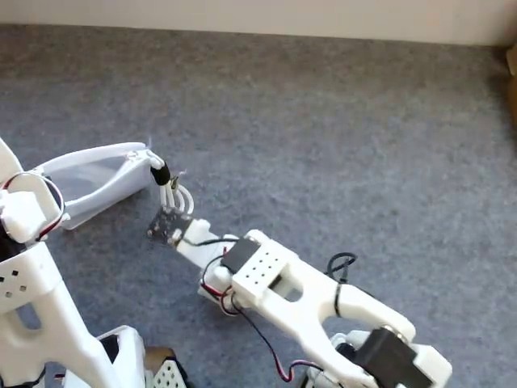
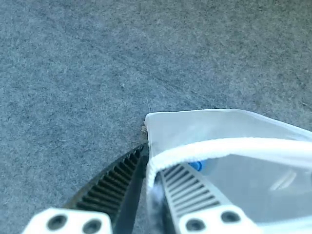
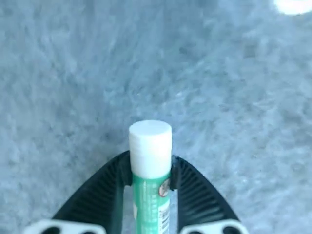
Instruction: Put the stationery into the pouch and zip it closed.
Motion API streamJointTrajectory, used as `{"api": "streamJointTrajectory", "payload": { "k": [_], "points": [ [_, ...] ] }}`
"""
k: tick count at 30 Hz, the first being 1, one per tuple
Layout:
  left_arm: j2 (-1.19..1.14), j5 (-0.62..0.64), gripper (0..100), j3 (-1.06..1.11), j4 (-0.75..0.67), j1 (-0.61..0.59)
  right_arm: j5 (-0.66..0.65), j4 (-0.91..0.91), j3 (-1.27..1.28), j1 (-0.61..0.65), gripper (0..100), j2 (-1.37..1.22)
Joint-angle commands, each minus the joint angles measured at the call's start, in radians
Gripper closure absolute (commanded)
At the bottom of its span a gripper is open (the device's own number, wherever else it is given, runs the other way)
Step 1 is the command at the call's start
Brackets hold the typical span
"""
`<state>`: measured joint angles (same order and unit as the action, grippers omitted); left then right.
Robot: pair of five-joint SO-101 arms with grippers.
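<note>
Pinched white-capped green glue stick (image 3: 150,146) in right hand (image 3: 150,168); clamped rim of translucent white pouch (image 2: 234,129) in left hand (image 2: 150,160), mouth open.

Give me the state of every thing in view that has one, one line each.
left tool: shut on the edge of the pouch.
right tool: shut on the glue stick.
pouch: unzipped, mouth open.
glue stick: capped, not yet in the pouch.
</note>
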<state>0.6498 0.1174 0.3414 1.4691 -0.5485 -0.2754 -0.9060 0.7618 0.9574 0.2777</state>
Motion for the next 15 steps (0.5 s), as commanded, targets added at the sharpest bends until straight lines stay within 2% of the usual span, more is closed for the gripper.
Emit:
{"api": "streamJointTrajectory", "payload": {
  "k": [1,9,15],
  "points": [
    [-0.001,-0.005,99,0.027,-0.008,0.025,0.11,0.018,-0.044,-0.031,99.4,0.091],
    [-0.001,-0.005,99,0.027,-0.008,0.025,0.233,0.081,-0.047,-0.07,99.4,0.108],
    [-0.001,-0.005,99,0.027,-0.008,0.025,0.459,0.206,-0.045,-0.084,99.3,0.108]
  ]
}}
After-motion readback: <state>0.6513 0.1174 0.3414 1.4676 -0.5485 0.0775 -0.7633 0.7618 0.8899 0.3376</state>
